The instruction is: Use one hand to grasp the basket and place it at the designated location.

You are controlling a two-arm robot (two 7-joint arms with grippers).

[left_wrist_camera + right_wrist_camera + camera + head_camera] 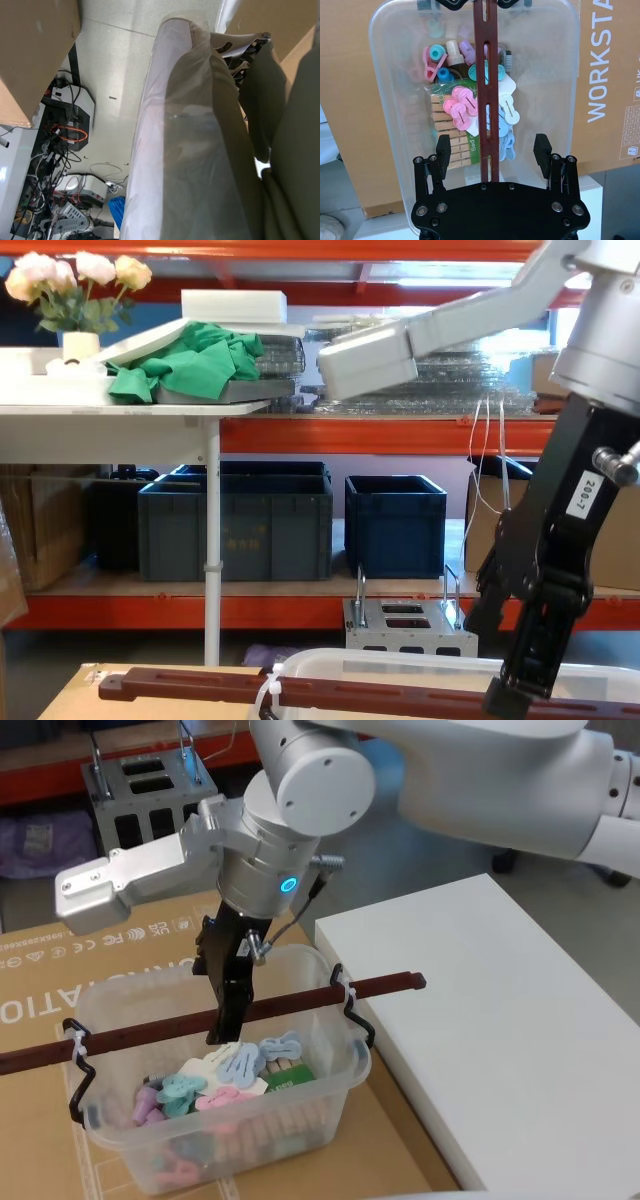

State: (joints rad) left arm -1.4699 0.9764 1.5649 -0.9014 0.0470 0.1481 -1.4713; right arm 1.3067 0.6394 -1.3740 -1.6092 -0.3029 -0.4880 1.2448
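The basket [300, 1130] sits on cardboard [60, 970], just beside a white desk [500, 1020]. The right end effector [492, 149] hangs over its bar [489, 75], with fingers [443, 150] spread to either side and clear of it. The head view's edge cuts off the bar's left end. Pegs [460, 107] lie inside; those seen through the wall are blurred.

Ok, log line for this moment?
phase: pre-grasp | right hand: open, astride handle bar | basket: resting on cardboard
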